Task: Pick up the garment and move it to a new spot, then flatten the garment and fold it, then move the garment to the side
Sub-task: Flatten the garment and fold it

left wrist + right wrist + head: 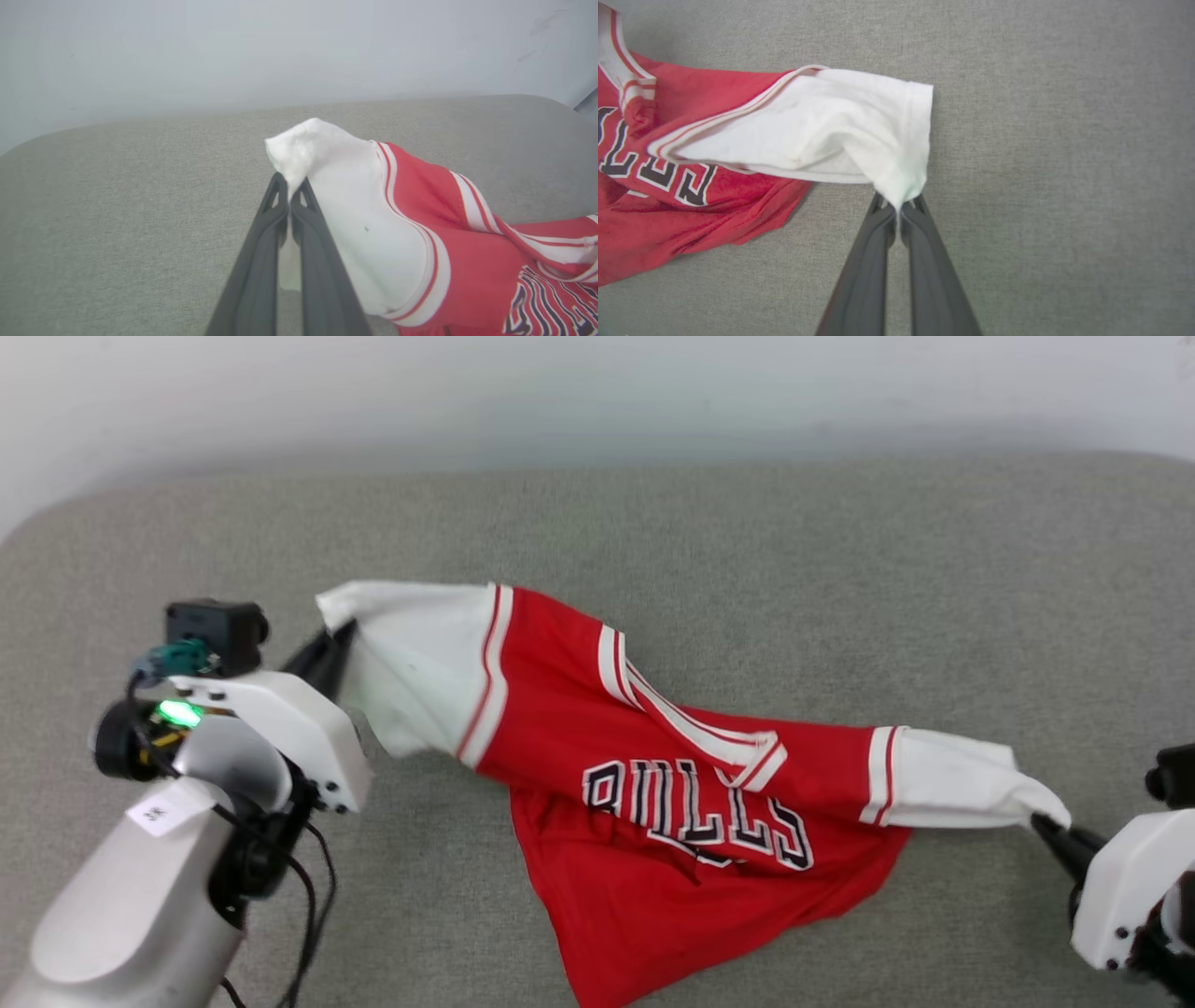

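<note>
Two grips are on, one at each sleeve. Your left gripper [338,637] is clamped on the cuff of the white sleeve [420,658] toward the left edge of the grey cushion [653,523]. In the left wrist view its fingers [261,252] press together with white cloth bunched above the tips. Your right gripper [1044,821] is pinched onto the tip of the other white sleeve [952,775] near the cushion's right edge. The right wrist view shows that cuff drawn to a point between the closed fingers.

The red Bulls jersey [653,775] stretches between the two grippers across the middle of the cushion. Its shoulder line is pulled on a diagonal, further back on the left and nearer the front on the right. The body sags below that line and trails toward the front edge, and the lower part appears to rest on the cushion. The hem is twisted and the lettering [695,812] is rippled.

So where are you? I'd call the pick-up made, and this looks like the carry or the start of the spread. I cannot tell whether this is already the new spot. The jersey is plainly not flat yet, so smoothing, folding and the move to the side are all left to do.
</note>
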### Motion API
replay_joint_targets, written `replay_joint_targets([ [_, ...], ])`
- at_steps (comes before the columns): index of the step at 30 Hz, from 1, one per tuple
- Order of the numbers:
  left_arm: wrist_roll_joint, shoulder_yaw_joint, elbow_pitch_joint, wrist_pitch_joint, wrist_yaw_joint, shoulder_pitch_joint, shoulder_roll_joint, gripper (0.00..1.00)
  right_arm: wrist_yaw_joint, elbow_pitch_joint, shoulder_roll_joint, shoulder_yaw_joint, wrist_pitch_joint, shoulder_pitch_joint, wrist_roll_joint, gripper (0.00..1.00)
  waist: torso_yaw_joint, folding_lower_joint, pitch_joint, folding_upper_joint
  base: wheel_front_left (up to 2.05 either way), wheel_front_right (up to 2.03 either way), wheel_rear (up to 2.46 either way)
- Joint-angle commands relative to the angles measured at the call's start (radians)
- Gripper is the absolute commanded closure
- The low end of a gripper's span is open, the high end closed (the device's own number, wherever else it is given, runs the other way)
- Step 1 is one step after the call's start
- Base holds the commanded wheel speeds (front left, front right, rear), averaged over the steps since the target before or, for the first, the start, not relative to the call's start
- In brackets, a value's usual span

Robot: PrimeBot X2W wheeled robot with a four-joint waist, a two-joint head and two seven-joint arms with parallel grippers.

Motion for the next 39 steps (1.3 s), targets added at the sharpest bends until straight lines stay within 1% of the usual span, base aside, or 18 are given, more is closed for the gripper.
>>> replay_joint_targets([
  [1, 0.013, 0.014, -0.009, -0.021, 0.009, -0.015, 0.015, 1.0, -0.001, -0.017, -0.014, -0.014, -0.004, -0.022, -0.013, 1.0, -0.009, 0.0, -0.034, 0.0, 0.0, 0.0, 0.0],
  [4, 0.036, 0.026, -0.024, -0.048, 0.026, -0.031, 0.027, 1.0, -0.001, -0.041, -0.033, -0.035, 0.008, -0.049, -0.031, 1.0, -0.014, 0.0, -0.069, 0.0, 0.0, 0.0, 0.0],
  [8, 0.058, 0.036, -0.018, -0.054, 0.026, -0.085, 0.048, 1.0, -0.001, -0.045, -0.055, -0.038, 0.013, -0.125, -0.052, 1.0, -0.016, 0.0, -0.094, 0.0, 0.0, 0.0, 0.0],
  [13, 0.08, 0.037, 0.052, -0.054, -0.007, -0.222, 0.044, 1.0, -0.001, 0.004, -0.076, -0.014, -0.006, -0.281, -0.084, 1.0, -0.012, 0.0, -0.08, 0.0, 0.0, 0.0, 0.0],
  [15, 0.086, 0.042, 0.099, -0.062, -0.027, -0.291, 0.04, 1.0, -0.001, 0.028, -0.067, -0.006, -0.027, -0.361, -0.095, 1.0, -0.014, 0.0, -0.062, 0.0, 0.0, 0.0, 0.0],
  [20, 0.102, 0.067, 0.219, -0.088, -0.069, -0.473, 0.051, 1.0, -0.001, 0.102, -0.062, 0.018, -0.104, -0.604, -0.136, 1.0, -0.031, 0.0, 0.01, 0.0, 0.0, 0.0, 0.0],
  [22, 0.12, 0.065, 0.257, -0.097, -0.086, -0.557, 0.056, 1.0, -0.001, 0.137, -0.07, 0.025, -0.138, -0.711, -0.158, 1.0, -0.033, 0.0, 0.045, 0.0, 0.0, 0.0, 0.0],
  [23, 0.12, 0.065, 0.257, -0.097, -0.086, -0.557, 0.056, 1.0, -0.001, 0.137, -0.07, 0.025, -0.138, -0.711, -0.158, 1.0, -0.033, 0.0, 0.045, 0.0, 0.0, 0.0, 0.0],
  [24, 0.14, 0.06, 0.291, -0.108, -0.098, -0.637, 0.055, 1.0, -0.001, 0.168, -0.077, 0.033, -0.176, -0.812, -0.172, 1.0, -0.033, 0.0, 0.081, 0.0, 0.0, 0.0, 0.0],
  [26, 0.163, 0.059, 0.319, -0.122, -0.112, -0.725, 0.058, 1.0, -0.001, 0.192, -0.081, 0.036, -0.213, -0.92, -0.199, 1.0, -0.035, 0.0, 0.124, 0.0, 0.0, 0.0, 0.0],
  [27, 0.163, 0.059, 0.319, -0.122, -0.112, -0.725, 0.058, 1.0, -0.001, 0.192, -0.081, 0.036, -0.213, -0.92, -0.199, 1.0, -0.035, 0.0, 0.124, 0.0, 0.0, 0.0, 0.0],
  [28, 0.18, 0.059, 0.345, -0.136, -0.124, -0.817, 0.055, 1.0, -0.001, 0.217, -0.082, 0.041, -0.237, -1.025, -0.219, 1.0, -0.034, 0.0, 0.173, 0.0, 0.0, 0.0, 0.0],
  [30, 0.2, 0.057, 0.376, -0.159, -0.136, -0.902, 0.045, 1.0, -0.001, 0.234, -0.084, 0.056, -0.262, -1.12, -0.229, 1.0, -0.032, 0.0, 0.221, 0.0, 0.0, 0.0, 0.0],
  [35, 0.231, 0.049, 0.461, -0.226, -0.161, -1.065, 0.019, 1.0, -0.001, 0.298, -0.08, 0.102, -0.315, -1.313, -0.254, 1.0, -0.033, 0.0, 0.314, 0.0, 0.0, 0.0, 0.0],
  [38, 0.225, 0.051, 0.519, -0.255, -0.174, -1.111, -0.005, 1.0, -0.001, 0.355, -0.059, 0.138, -0.348, -1.386, -0.251, 1.0, -0.039, 0.0, 0.369, 0.0, 0.0, 0.0, 0.0],
  [39, 0.225, 0.051, 0.519, -0.255, -0.174, -1.111, -0.005, 1.0, -0.001, 0.355, -0.059, 0.138, -0.348, -1.386, -0.251, 1.0, -0.039, 0.0, 0.369, 0.0, 0.0, 0.0, 0.0],
])
